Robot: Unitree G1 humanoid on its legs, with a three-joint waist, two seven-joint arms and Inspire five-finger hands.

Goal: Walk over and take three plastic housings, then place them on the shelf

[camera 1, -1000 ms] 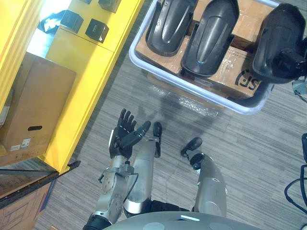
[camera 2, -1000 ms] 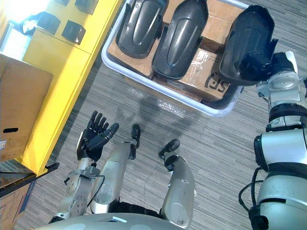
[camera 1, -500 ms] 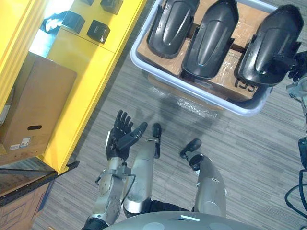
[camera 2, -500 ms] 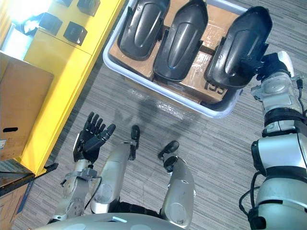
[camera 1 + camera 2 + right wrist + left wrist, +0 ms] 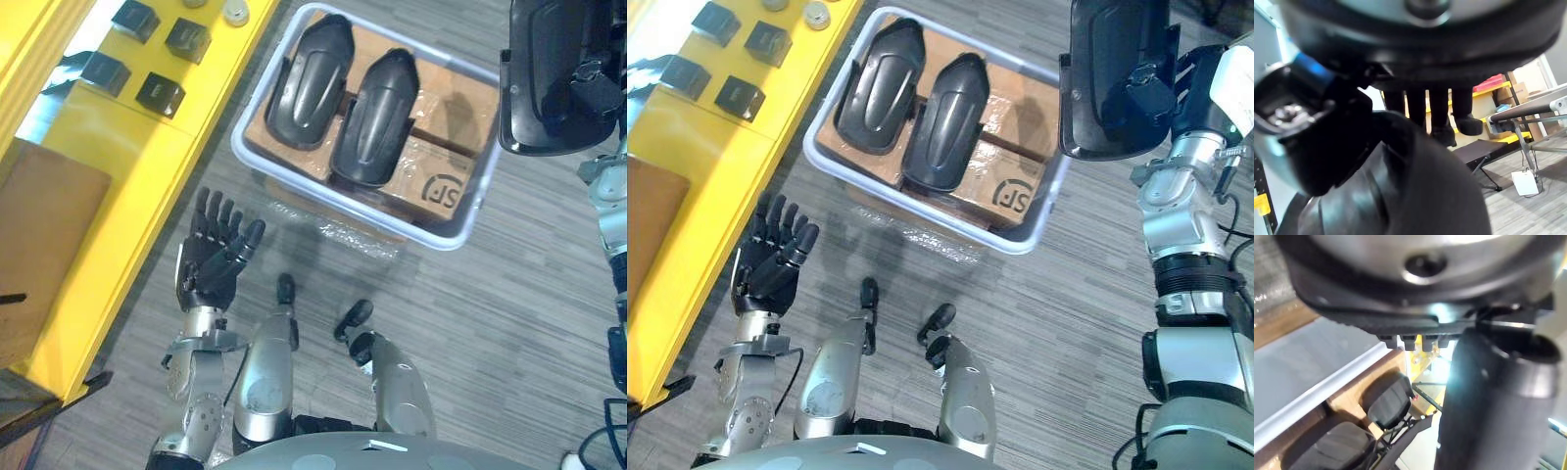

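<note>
Two dark plastic housings lie side by side on cardboard in a white tray on the floor. A third housing hangs in the air to the right of the tray, clear of its rim. My right hand is shut on this housing's edge; the right wrist view shows its fingers curled over the dark shell. My left hand is open, held beside the yellow shelf, with nothing in it.
The yellow shelf runs along the left, with several small black boxes on it and a cardboard box lower down. Grey carpet lies between shelf and tray. Clear wrap sits at the tray's near side.
My right hand has lifted the third housing out of the tray, up and to the right. The camera has shifted, so the tray sits further left. My left hand stays open.
</note>
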